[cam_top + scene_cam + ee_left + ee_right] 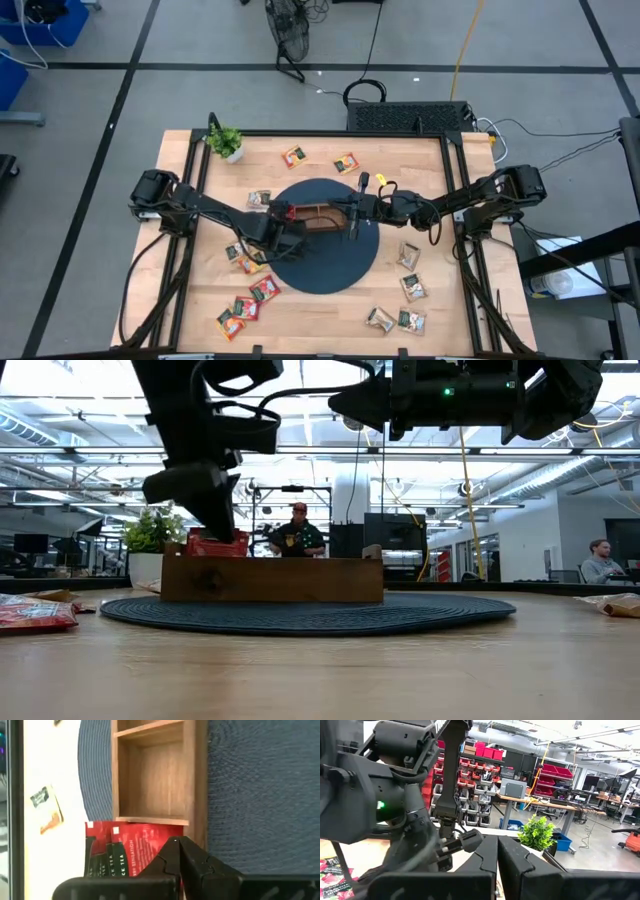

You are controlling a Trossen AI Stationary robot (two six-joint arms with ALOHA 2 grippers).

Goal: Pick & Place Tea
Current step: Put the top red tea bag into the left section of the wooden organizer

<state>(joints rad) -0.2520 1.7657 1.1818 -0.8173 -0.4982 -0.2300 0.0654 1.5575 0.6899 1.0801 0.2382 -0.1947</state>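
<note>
Left end effector (177, 845) closed over wooden tray (195, 780)

Glossy red sachets (132, 851) sit in a smooth wooden tray (152, 780) on a ribbed woven mat (260, 795).

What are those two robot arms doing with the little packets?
The robot is sorting tea sachets into a wooden tray on a round dark mat. The left gripper is shut, right at the tray's end compartment, where red sachets already stand. The middle compartment looks bare. The right gripper is shut too, raised above the tray. Many more sachets lie scattered on the table, near a small potted plant.
</note>
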